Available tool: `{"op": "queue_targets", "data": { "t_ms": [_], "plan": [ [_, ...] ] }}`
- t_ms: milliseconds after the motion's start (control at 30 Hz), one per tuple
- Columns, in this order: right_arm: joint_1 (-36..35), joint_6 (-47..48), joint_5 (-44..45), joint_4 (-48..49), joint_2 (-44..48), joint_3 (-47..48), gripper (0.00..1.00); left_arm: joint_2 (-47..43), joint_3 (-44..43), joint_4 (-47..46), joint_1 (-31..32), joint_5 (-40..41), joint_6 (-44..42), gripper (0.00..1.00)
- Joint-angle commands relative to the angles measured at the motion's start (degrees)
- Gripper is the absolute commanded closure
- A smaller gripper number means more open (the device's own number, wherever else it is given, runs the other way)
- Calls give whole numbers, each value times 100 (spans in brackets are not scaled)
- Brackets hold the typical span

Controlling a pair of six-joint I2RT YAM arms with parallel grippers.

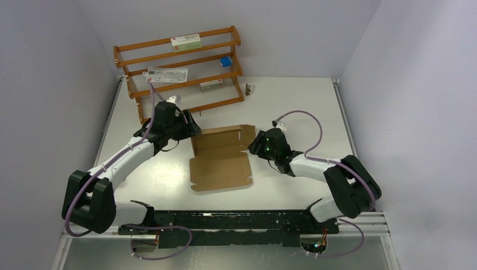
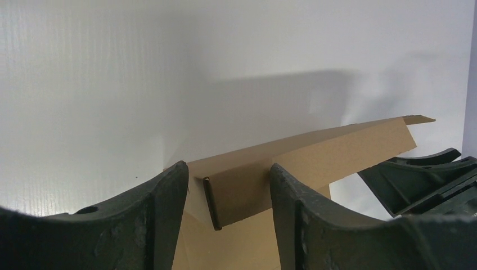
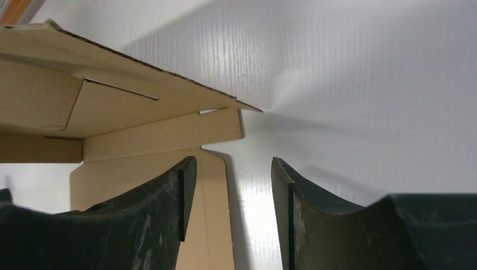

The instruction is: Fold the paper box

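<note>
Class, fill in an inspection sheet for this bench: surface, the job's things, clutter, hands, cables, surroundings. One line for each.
Surface: white table, plain and matt.
Job's things: brown paper box at the centre, partly folded; far flaps raised, near panel flat.
Clutter: wooden rack at the far left, holding a white carton, a blue box and a flat packet; a small dark object stands beside it.
Hands: left hand open, straddling a raised flap; right hand open at the box's right edge, holding nothing.
Cables: purple cables run along both arms and loop at the near edge.
Surroundings: plain walls on three sides; nothing else seen.
</note>
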State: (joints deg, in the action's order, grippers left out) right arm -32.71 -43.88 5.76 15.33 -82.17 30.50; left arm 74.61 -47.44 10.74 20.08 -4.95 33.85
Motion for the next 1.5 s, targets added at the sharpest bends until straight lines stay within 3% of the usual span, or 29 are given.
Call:
{"op": "queue_targets", "data": {
  "t_ms": [0, 267, 533, 667, 933, 1100, 1200, 1333, 1467],
  "plan": [
    [-10, 417, 300, 766, -204, 7, 44, 244, -237, 519, -21, 257, -279, 40],
    [310, 1812, -183, 1608, -459, -4, 42, 423, -669, 663, -21, 479, -737, 39],
    [687, 2231, -1459, 2099, -1159, 425, 47, 466, -839, 698, -21, 484, -980, 38],
    [694, 2237, -2084, 2339, -1362, 533, 58, 485, -925, 686, -21, 480, -1051, 38],
    [695, 2287, -2312, 2610, -1196, 300, 86, 405, -1244, 1018, -21, 908, -1291, 38],
    [676, 2156, -2272, 2464, -912, 158, 94, 241, -1707, 1477, 15, 1295, -1448, 35],
    [607, 2088, -2077, 2074, -637, 136, 98, 39, -1945, 1627, 263, 1515, -1629, 28],
    [362, 2237, -1833, 1726, -178, -19, 100, -120, -2110, 1688, 1124, 1916, -1915, 25],
    [110, 2302, -1646, 1554, 83, -249, 100, -39, -2065, 1498, 1699, 1638, -2029, 25]
  ]
}}
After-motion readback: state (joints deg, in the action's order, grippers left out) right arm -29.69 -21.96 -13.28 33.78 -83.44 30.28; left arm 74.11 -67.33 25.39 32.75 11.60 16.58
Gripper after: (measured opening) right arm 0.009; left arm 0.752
